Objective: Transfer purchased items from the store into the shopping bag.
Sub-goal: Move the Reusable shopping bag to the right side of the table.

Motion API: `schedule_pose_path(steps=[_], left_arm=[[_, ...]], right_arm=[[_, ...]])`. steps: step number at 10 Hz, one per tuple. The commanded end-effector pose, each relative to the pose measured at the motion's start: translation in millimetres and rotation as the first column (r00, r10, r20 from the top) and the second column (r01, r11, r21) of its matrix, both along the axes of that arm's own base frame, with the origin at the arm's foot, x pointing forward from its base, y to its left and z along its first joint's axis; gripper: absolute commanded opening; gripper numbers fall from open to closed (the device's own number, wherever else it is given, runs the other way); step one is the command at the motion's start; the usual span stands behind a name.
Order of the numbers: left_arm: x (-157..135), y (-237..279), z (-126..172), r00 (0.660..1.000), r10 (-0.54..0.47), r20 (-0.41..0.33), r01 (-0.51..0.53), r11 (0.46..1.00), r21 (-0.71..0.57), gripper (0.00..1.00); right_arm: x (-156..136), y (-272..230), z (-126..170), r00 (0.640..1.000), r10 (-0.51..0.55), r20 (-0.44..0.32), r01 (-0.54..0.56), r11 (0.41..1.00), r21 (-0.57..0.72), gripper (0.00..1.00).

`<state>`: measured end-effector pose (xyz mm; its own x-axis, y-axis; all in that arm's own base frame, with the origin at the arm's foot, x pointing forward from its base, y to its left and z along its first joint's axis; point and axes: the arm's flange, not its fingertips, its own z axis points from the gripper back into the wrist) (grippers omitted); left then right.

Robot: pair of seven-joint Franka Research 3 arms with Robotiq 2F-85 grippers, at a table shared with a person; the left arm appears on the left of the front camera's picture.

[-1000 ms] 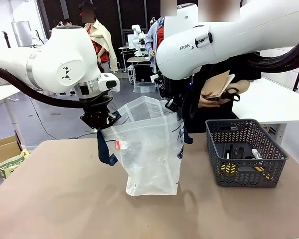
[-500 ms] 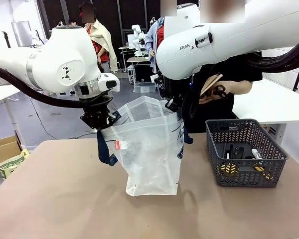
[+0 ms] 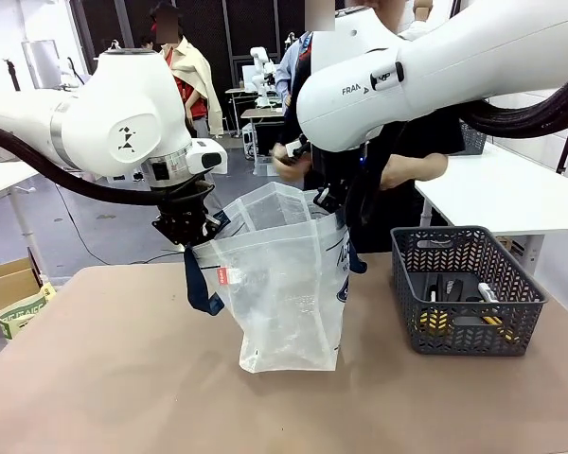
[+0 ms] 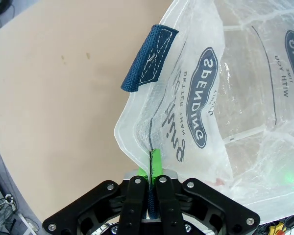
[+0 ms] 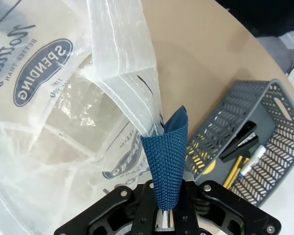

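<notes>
The shopping bag (image 3: 284,284), translucent white with navy lettering, stands open at the middle of the table. My left gripper (image 3: 191,236) is shut on its left rim by the navy strap (image 4: 149,58), green pads (image 4: 156,161) pinching the plastic. My right gripper (image 3: 327,200) is shut on the right navy handle (image 5: 165,152), which rises between its fingers. The store, a dark grey slotted basket (image 3: 412,284), sits to the right with a few small black and yellow purchased items (image 3: 437,322) inside. A person's hand (image 3: 286,161) hovers above the bag mouth, behind my right arm.
The person stands at the far side behind my right arm, the other hand (image 3: 407,172) near the waist. A white table (image 3: 511,199) stands behind the basket. A cardboard box (image 3: 9,284) sits off the table's left edge. Bare tabletop (image 3: 123,378) lies in front.
The person's hand with a tan packet has moved from right of my right arm to its left, over the bag mouth; the packet is now hidden. Both arms and the bag stayed still.
</notes>
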<state>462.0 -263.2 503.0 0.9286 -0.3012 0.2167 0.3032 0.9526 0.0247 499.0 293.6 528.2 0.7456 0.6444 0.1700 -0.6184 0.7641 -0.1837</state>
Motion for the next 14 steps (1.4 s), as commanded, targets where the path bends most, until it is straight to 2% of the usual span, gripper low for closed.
schedule_pose_path(steps=[1, 9, 12, 14], left_arm=[[-2, 2, 2, 1.0, 0.008, -0.006, -0.008, 1.0, 0.001, 0.0], [3, 10, -3, 0.999, -0.02, 0.026, 0.02, 1.0, -0.019, 0.0], [6, 5, -6, 0.999, -0.032, -0.004, 0.032, 0.999, -0.019, 0.0], [3, 5, -3, 1.0, -0.006, 0.013, 0.007, 1.0, -0.007, 0.0]], right_arm=[[3, 1, 1, 1.0, -0.001, -0.005, 0.001, 1.0, -0.003, 0.0], [-4, -9, 1, 1.0, 0.001, 0.019, -0.001, 1.0, 0.003, 0.0], [-6, -10, 0, 1.0, -0.009, 0.021, 0.009, 1.0, -0.003, 0.0], [0, -3, 3, 1.0, -0.004, 0.006, 0.004, 1.0, 0.001, 0.0]])
